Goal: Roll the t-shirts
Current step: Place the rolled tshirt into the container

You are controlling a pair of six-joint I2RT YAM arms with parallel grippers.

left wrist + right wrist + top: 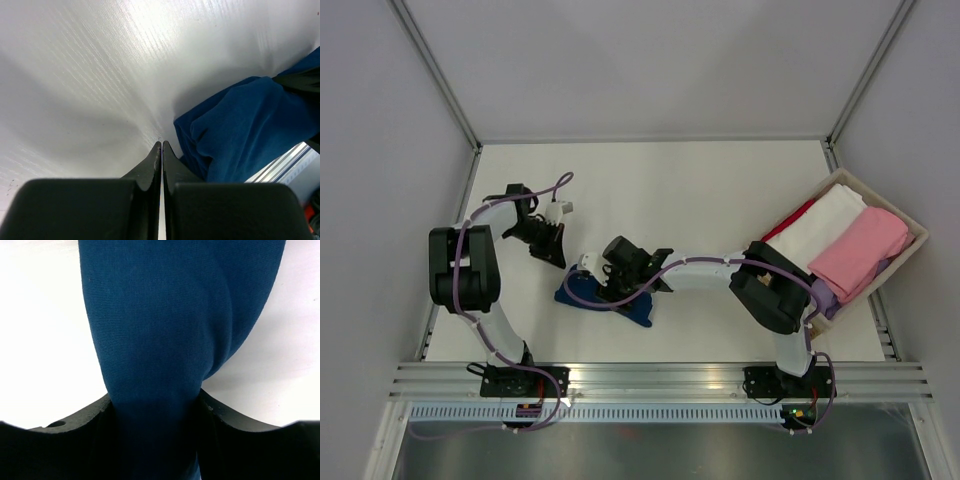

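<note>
A navy t-shirt (160, 315) lies bunched on the white table (670, 190), pinched between the jaws of the right gripper (155, 407); the left gripper (162, 146) (jaws pressed together, empty) sits just beside it.

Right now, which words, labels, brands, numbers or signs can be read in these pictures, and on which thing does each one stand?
None: no text can be read in any view.
The blue t-shirt shows only plain cloth, with no print or tag visible.
The folded shirts in the bin show no lettering.
</note>
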